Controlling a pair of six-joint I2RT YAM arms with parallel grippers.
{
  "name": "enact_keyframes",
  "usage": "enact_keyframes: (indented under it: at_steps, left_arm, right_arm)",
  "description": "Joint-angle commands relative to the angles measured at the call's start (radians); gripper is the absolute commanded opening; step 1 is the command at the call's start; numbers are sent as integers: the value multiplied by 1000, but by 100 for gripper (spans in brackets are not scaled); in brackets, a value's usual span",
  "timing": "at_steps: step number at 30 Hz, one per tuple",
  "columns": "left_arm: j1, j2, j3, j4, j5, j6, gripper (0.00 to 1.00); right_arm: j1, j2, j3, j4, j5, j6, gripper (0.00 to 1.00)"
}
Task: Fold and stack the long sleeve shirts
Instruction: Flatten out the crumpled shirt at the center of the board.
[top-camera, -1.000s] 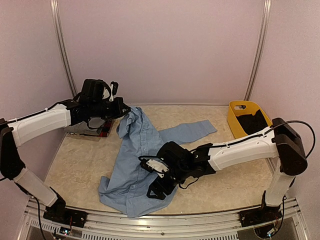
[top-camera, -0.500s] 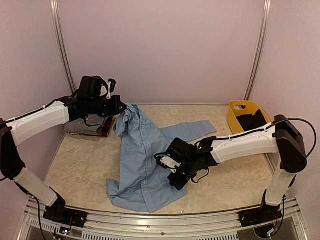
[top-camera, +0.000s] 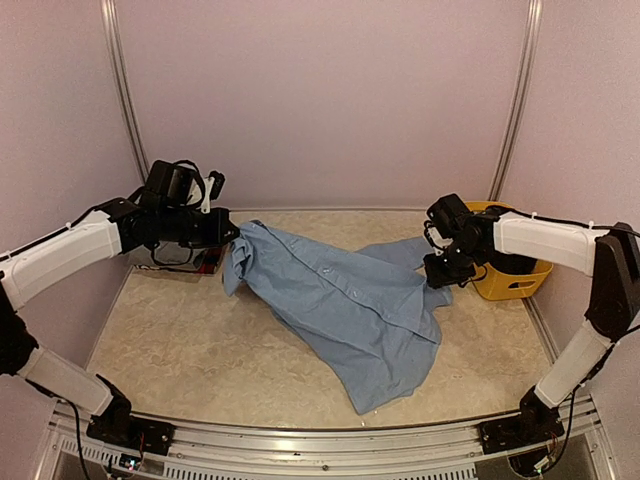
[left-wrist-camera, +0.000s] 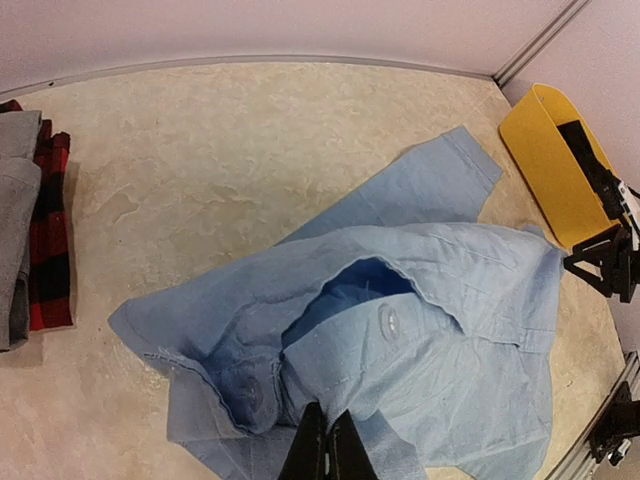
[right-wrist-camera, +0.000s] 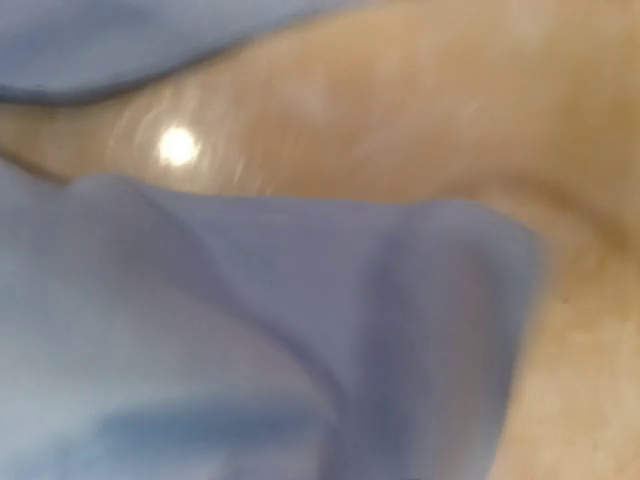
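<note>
The light blue shirt (top-camera: 350, 300) hangs stretched between my two grippers above the table, its lower part draping down to the table front. My left gripper (top-camera: 228, 233) is shut on the shirt near the collar; in the left wrist view the closed fingers (left-wrist-camera: 327, 415) pinch the blue cloth (left-wrist-camera: 450, 330). My right gripper (top-camera: 440, 272) is partly open at the shirt's opposite edge beside the basket. The right wrist view shows only blurred blue cloth (right-wrist-camera: 250, 340) and table top; its fingers are hidden. The folded grey shirt (left-wrist-camera: 15, 250) and red-and-black plaid shirt (left-wrist-camera: 50, 240) lie stacked at the far left.
A yellow plastic basket (top-camera: 520, 285) with dark contents stands at the right, just behind my right gripper; it also shows in the left wrist view (left-wrist-camera: 545, 160). The folded stack (top-camera: 207, 262) sits under my left arm. Walls enclose the table on three sides.
My right gripper has swept from the front centre up and right to the basket, pulling the shirt's edge with it. The shirt went from lying mostly on the table to stretched wide. My left gripper shifted slightly left.
</note>
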Motion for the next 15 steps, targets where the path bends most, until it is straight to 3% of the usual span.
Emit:
enact_keyframes:
  at_steps: [1,7,11,15]
  left_arm:
    - [-13,-1,-25,18,34,-12,0]
    - [-25,86,-42,133,55,-89,0]
    - [-22,176,14,170,58,-113,0]
    - [2,305,119,173,67,-128,0]
  right_arm:
    - [54,30,75,25,-13,-61,47]
    - [304,-39,-10,123,-82,-56,70]
    - [452,-78,-58,148,-92,-16,77]
    - [593,-75,-96,162,-97,32,76]
